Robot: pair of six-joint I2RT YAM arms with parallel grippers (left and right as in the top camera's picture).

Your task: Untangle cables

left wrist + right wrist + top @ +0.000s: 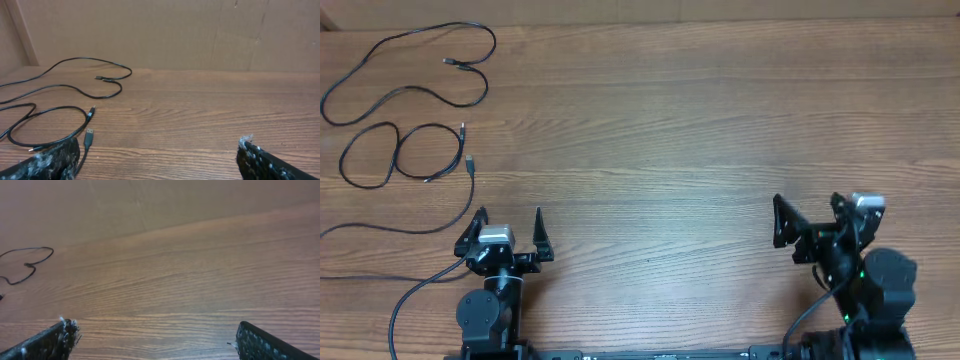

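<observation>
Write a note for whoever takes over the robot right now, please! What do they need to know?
Left gripper: open, empty, low on the left side of the table, just below the cables.
Right gripper: open, empty, far across the table from them.
Cables: far left of the table, in loose loops that cross each other, plug ends lying free.
Done: nothing I can confirm; no cable is held.
Left: pick up a cord and pull the loops apart, probably starting with the nearer left side.

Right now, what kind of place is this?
Probably a robot lab workbench: a wooden table, a plain brown wall behind it, thin black cables, and the left gripper and right gripper, both open.
</observation>
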